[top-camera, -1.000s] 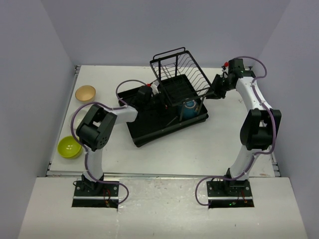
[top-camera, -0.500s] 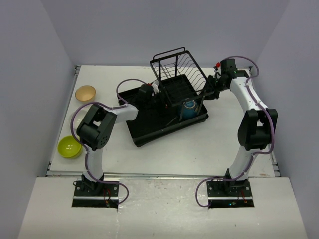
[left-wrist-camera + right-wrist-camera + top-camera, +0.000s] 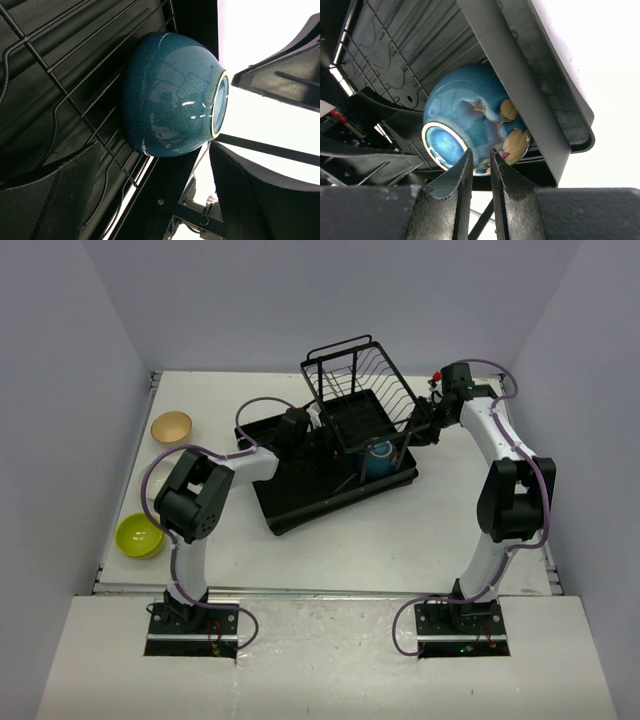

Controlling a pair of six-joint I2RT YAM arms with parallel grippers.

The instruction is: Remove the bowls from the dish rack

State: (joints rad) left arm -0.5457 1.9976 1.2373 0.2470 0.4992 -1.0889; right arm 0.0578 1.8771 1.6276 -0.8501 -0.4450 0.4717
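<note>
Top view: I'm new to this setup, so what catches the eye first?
The black dish rack mid-table, left gripper and right gripper at it from either side. A blue bowl lies on its side inside; a cream bowl, white bowl and lime bowl sit far left.

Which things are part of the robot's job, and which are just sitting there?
Job things: dish rack, blue bowl inside it, cream bowl, white bowl and lime bowl out on the table.
Just there: the table, the walls.

Bowl in dish rack (right end), three bowls left — on table
</note>
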